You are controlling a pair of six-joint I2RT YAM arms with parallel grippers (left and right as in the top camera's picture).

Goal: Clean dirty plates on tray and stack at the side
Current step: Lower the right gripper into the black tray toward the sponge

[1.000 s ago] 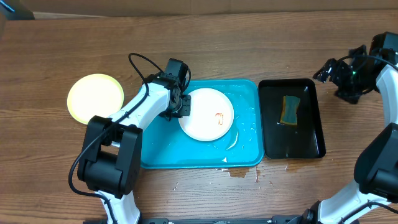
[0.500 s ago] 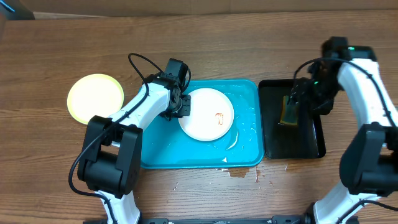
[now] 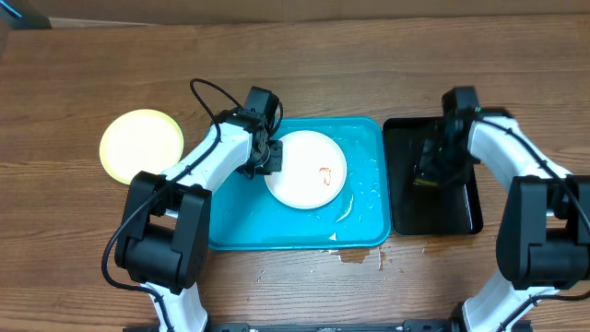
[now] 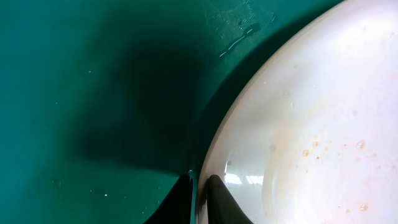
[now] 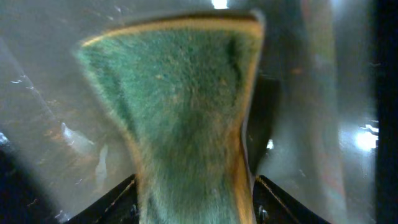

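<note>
Pinching the round white plate (image 3: 309, 171) at its rim: left hand (image 4: 200, 200) nearly pressed together, plate flat in the turquoise plastic tray (image 3: 277, 231) under it. Stiff, looks wet, likely slippery, so edge grip only. Right hand (image 5: 196, 193) straddles the soft green sponge (image 5: 186, 106); can't tell if clamped.

left arm (image 3: 210, 149) across tray (image 3: 295, 244) rim, open tabletop (image 3: 323, 65) behind
</note>
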